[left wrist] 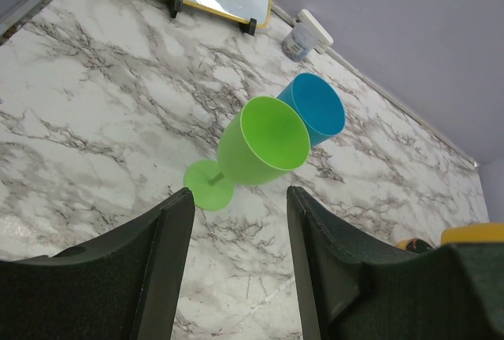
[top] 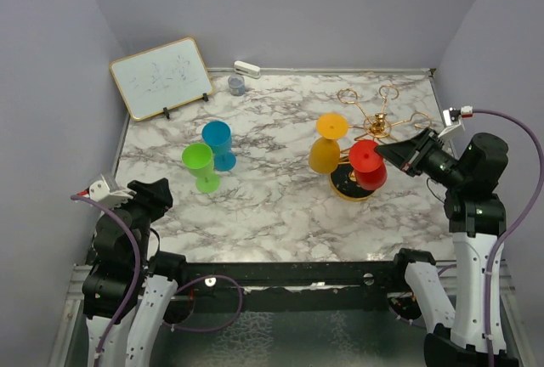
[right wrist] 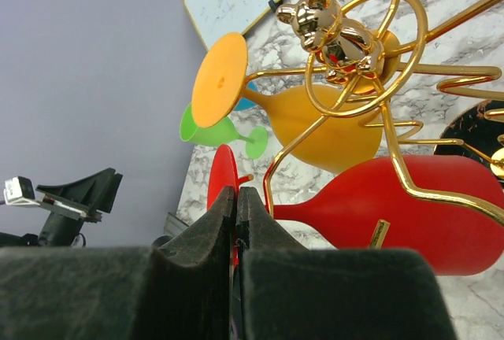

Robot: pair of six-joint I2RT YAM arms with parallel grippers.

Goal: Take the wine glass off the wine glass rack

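The gold wire wine glass rack (top: 378, 119) stands at the right on its round black base (top: 347, 187). A red wine glass (top: 367, 166) and an orange wine glass (top: 325, 153) hang upside down from its arms. My right gripper (top: 384, 153) is shut on the rim of the red glass's foot. In the right wrist view the red foot (right wrist: 220, 179) stands edge-on between my closed fingers (right wrist: 219, 214), the red bowl (right wrist: 409, 206) hangs in a gold loop (right wrist: 370, 49), and the orange glass (right wrist: 331, 131) is behind it. My left gripper (top: 106, 190) is open and empty at the near left.
A green wine glass (top: 199, 165) and a blue one (top: 219, 143) stand upright left of centre; they also show in the left wrist view, green (left wrist: 260, 147) and blue (left wrist: 316, 108). A whiteboard (top: 161, 76), a small grey jar (top: 236, 85) and a white eraser (top: 246, 68) stand at the back.
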